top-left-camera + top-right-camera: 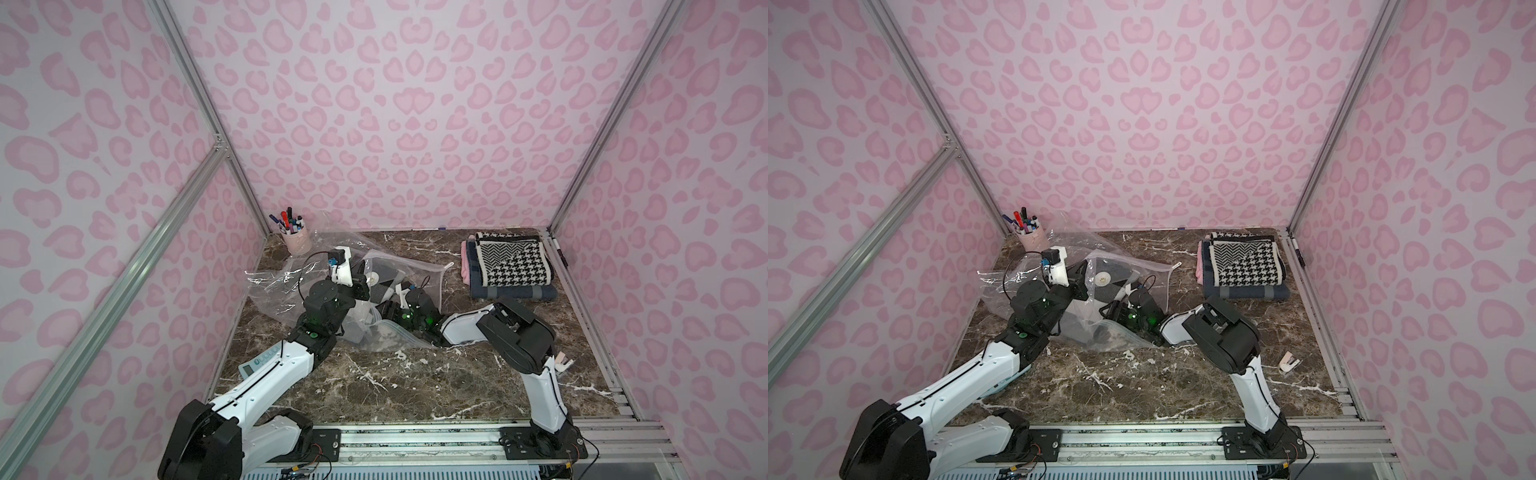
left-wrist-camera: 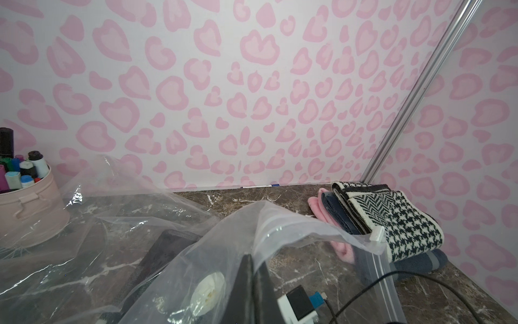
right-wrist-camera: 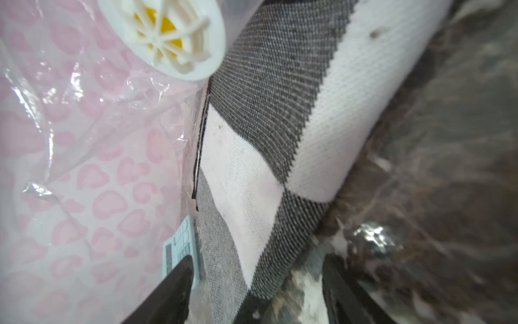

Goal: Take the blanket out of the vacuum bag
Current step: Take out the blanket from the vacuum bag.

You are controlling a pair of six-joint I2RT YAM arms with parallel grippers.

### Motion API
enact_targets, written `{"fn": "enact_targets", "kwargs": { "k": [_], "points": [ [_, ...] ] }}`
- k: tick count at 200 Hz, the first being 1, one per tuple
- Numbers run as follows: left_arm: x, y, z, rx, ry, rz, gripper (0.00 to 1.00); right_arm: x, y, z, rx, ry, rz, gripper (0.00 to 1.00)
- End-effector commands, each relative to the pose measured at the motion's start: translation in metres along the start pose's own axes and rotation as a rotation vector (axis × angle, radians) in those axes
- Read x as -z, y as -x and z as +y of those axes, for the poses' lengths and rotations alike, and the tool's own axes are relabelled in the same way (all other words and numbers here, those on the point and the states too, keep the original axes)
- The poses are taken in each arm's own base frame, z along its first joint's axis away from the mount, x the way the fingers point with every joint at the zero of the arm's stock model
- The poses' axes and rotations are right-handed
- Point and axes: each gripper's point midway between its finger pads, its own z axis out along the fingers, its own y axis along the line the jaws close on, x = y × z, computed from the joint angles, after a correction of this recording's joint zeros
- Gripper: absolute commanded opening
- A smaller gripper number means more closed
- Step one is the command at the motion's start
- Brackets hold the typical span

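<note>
Top views both: vacuum bag [image 1: 291, 286] is seen left of centre on table [image 1: 415, 374], pinched by clamped left gripper [image 1: 360, 286], right gripper [image 1: 1119, 296] inside its mouth; left wrist: bag film is held raised by closed fingers [image 2: 248, 286]; right wrist: bagged blanket [image 3: 266, 112] fold is straddled by wide-spread jaws.

Checked blanket [image 3: 266, 117] inside crinkled clear vacuum bag [image 1: 415, 270]

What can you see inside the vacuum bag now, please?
A grey-and-white checked blanket, with the open right gripper around its edge. The left arm and crinkled plastic hide the rest inside the vacuum bag.
</note>
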Motion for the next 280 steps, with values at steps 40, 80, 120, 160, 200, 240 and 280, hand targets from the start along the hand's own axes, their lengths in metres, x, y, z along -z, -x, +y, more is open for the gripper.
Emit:
{"fn": "enact_targets", "kwargs": {
  "k": [40,80,120,160,200,240,280],
  "points": [
    [0.001,-0.001,0.005,0.025,0.028,-0.01,0.04,-0.01,-0.009,-0.033,-0.076,-0.129,0.016,0.73],
    [0.002,-0.001,0.008,0.05,0.04,-0.019,0.04,-0.015,-0.007,-0.044,-0.122,-0.159,-0.034,0.72],
    [0.002,0.001,0.004,0.086,0.018,-0.026,0.04,-0.027,-0.01,-0.055,-0.181,-0.122,-0.079,0.69],
    [0.002,-0.002,0.005,0.081,0.022,-0.022,0.04,-0.035,-0.013,-0.064,-0.19,-0.12,-0.069,0.62],
    [0.002,-0.004,0.01,0.066,0.043,-0.02,0.04,-0.031,-0.007,-0.056,-0.141,-0.113,-0.073,0.05],
    [0.0,-0.004,0.01,0.041,0.047,-0.016,0.04,-0.017,0.001,-0.042,-0.086,-0.128,-0.087,0.0],
    [0.0,-0.004,0.011,0.016,0.051,-0.016,0.04,0.007,0.005,-0.021,0.01,-0.149,-0.107,0.0]
  ]
}}
